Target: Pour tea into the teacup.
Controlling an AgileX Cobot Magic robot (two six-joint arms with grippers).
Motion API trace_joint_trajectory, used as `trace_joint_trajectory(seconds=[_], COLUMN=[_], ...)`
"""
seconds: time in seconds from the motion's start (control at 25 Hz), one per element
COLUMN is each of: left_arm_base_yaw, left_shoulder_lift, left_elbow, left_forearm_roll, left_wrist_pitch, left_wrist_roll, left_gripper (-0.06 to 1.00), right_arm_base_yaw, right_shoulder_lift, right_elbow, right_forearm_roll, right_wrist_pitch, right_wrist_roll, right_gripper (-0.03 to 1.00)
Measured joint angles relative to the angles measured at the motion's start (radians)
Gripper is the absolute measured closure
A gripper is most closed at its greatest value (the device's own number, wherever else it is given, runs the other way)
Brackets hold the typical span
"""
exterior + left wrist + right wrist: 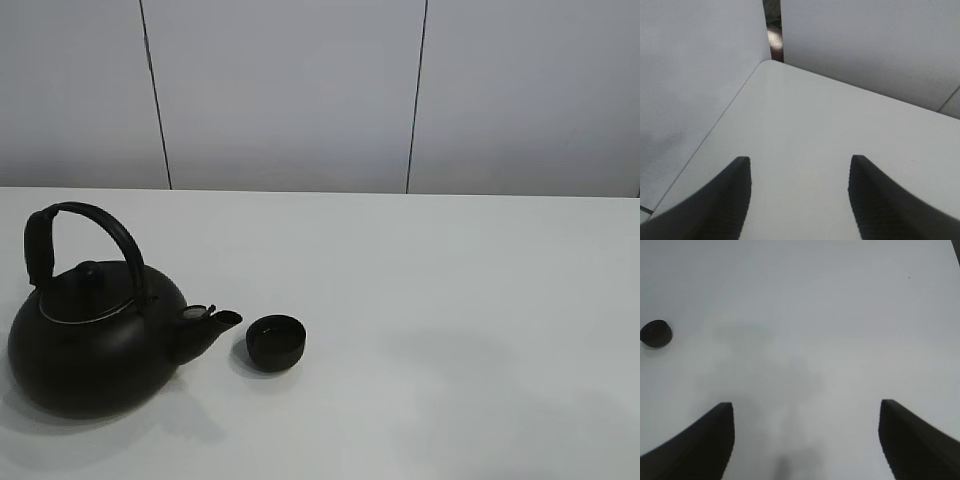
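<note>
A big black kettle with an arched handle stands at the left of the white table. Its spout points right toward the small matte-black teacup, which stands just beyond the spout tip, apart from it. The teacup also shows small and far off in the right wrist view. No arm shows in the exterior high view. My left gripper is open and empty above bare table near a corner. My right gripper is open and empty above bare table.
Grey wall panels stand behind the table's far edge. In the left wrist view the table's rounded corner meets the panels, with a dark gap beyond.
</note>
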Motion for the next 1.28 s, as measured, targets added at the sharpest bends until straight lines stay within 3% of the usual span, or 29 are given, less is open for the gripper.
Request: trace_joint_trajectory(seconds=[0.28, 0.4, 0.48, 0.84, 1.04, 1.28], left_arm_base_yaw=[0.000, 0.000, 0.000, -0.021, -0.042, -0.150], left_shoulder_lift=[-0.371, -0.562, -0.705, -1.173, -1.252, -1.256], left_elbow=[-0.194, -0.241, -0.242, 0.020, 0.225, 0.434], left_forearm_roll=[-0.169, -0.187, -0.187, -0.175, -0.175, -0.145], left_wrist_pitch=[0.475, 0.667, 0.737, 0.834, 0.830, 0.761], left_wrist_roll=[0.209, 0.224, 0.223, 0.194, 0.159, 0.148], left_gripper=[0.52, 0.52, 0.52, 0.52, 0.52, 0.52], right_arm_base_yaw=[0.000, 0.000, 0.000, 0.000, 0.000, 0.000], right_shoulder_lift=[0.000, 0.000, 0.000, 0.000, 0.000, 0.000], right_elbow=[0.000, 0.000, 0.000, 0.000, 0.000, 0.000], right_forearm_roll=[0.000, 0.000, 0.000, 0.000, 0.000, 0.000], right_wrist_pitch=[0.000, 0.000, 0.000, 0.000, -0.001, -0.001], right_wrist_roll=[0.000, 0.000, 0.000, 0.000, 0.000, 0.000], right_gripper=[0.42, 0.42, 0.42, 0.42, 0.42, 0.42])
